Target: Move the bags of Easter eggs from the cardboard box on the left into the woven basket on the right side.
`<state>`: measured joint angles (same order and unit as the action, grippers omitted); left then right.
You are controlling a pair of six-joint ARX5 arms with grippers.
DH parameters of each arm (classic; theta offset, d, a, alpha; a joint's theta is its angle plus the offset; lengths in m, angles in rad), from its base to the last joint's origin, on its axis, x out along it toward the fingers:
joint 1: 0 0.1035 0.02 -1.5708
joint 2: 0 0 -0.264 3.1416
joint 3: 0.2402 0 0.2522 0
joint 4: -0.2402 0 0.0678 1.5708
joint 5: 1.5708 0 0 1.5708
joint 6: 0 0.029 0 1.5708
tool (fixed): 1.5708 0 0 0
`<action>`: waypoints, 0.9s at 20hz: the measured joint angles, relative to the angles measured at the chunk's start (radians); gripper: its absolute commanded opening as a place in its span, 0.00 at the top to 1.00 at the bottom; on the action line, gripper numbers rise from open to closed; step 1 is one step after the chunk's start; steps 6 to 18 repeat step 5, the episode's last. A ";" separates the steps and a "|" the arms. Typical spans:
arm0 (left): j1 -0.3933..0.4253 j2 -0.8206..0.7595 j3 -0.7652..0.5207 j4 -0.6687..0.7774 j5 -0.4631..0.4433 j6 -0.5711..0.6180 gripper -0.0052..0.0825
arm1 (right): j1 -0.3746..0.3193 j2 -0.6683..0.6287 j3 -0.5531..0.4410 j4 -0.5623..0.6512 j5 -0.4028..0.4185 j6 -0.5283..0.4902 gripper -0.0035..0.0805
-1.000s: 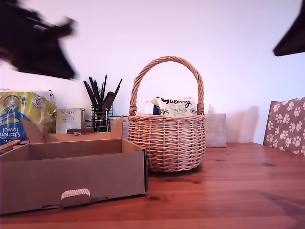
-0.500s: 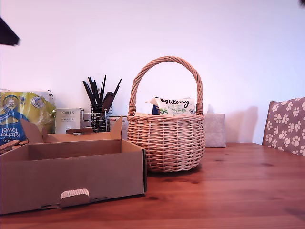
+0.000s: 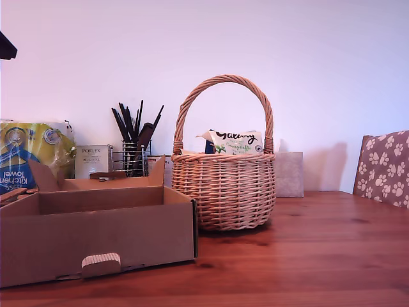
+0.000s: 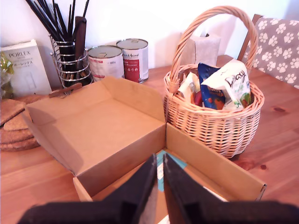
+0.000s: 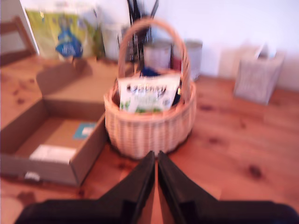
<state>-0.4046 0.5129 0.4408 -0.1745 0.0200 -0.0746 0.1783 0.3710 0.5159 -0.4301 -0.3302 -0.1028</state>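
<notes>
The woven basket (image 3: 223, 192) stands mid-table, to the exterior view's right of the cardboard box (image 3: 96, 236). A white-green Galaxy bag (image 3: 238, 142) sticks up above its rim beside a dark blue bag (image 3: 209, 146). In the first wrist view the basket (image 4: 210, 126) holds several bags, with the Galaxy bag (image 4: 233, 81) on top. The box (image 4: 107, 130) shows only a floor with a blue sticker and a white label. My first gripper (image 4: 159, 182) hangs shut and empty above the box's near wall. My second gripper (image 5: 156, 172), also shut and empty, is high in front of the basket (image 5: 149, 130).
Behind the box stand a yellow-blue kitchen towel pack (image 3: 29, 153), a white PORLEX carton (image 3: 92, 160), a wire holder of black utensils (image 3: 134, 150) and two tins (image 4: 119, 58). A grey carton (image 3: 289, 174) and a paw-print chair (image 3: 383, 166) are at the exterior view's right. A dark arm part (image 3: 5, 46) shows at its left edge.
The dark arm shapes at the exterior view's top left and top right have lifted out of frame; only a sliver stays at the left edge. Box, basket and bags have not moved.
</notes>
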 measured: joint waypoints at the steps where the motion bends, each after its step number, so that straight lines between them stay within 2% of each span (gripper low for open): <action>1: 0.000 0.000 0.000 -0.005 0.000 0.000 0.92 | 0.000 0.005 0.000 -0.020 0.000 0.000 0.97; 5: 0.000 0.006 0.000 -0.005 -0.013 -0.056 0.92 | 0.000 0.016 0.000 -0.091 0.000 0.000 0.97; 18: 0.000 0.006 0.000 -0.005 -0.013 -0.056 0.92 | 0.000 0.016 0.000 -0.091 0.000 0.000 0.97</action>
